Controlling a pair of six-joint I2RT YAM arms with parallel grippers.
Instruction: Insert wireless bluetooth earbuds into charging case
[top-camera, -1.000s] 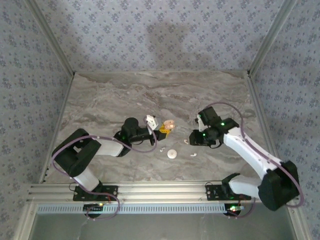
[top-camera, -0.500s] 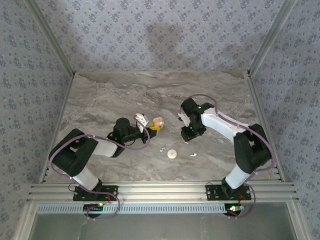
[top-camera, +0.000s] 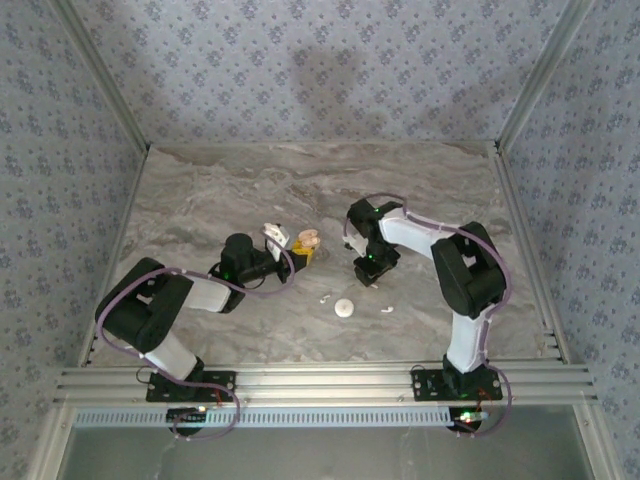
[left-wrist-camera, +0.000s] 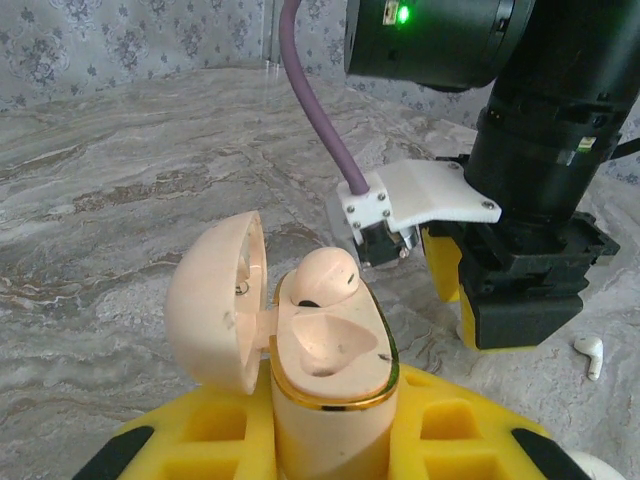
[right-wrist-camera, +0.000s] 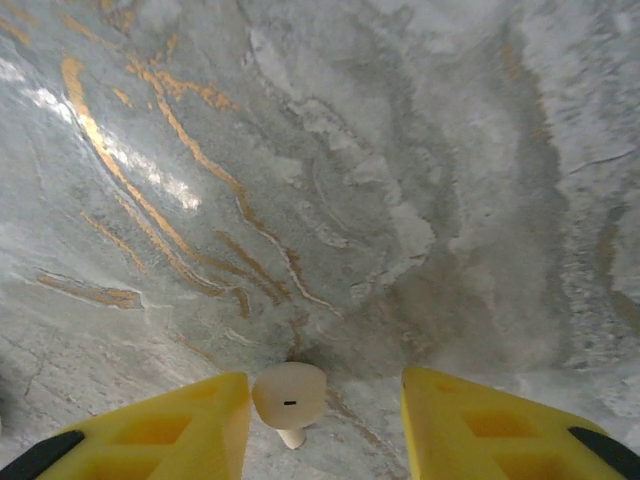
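One charging case (left-wrist-camera: 325, 350) is in play: a peach-tan, glossy, rounded plastic shell with a thin gold rim around its lower half. Its domed lid is swung open on a hinge and stands up beside the body. The left gripper (left-wrist-camera: 330, 440) is clamped on the lower body of this case. Ribbed yellow plastic pads press in from both sides and hold it upright above the grey, marble-veined worktop (top-camera: 200, 200).

Inside the case are two moulded sockets. The far one holds one smooth peach-tan earbud (left-wrist-camera: 320, 275), and the near one is bare.

Beyond the case, on the side facing away from the lid, stands the right gripper (right-wrist-camera: 320, 400). It points down at the worktop with its two yellow fingers spread wide apart. A second earbud (right-wrist-camera: 288, 395) lies on the stone between them, with a rounded head and a short stem. It sits just beside one finger and well clear of the other, and neither finger grips it.

In the overhead view, three more small white pieces lie loose on the worktop, nearer the arm bases than the case. They are a thin curved one (top-camera: 325, 297), a rounder one (top-camera: 344, 308) and another curved one (top-camera: 387, 309). They are too small there to make out in detail.
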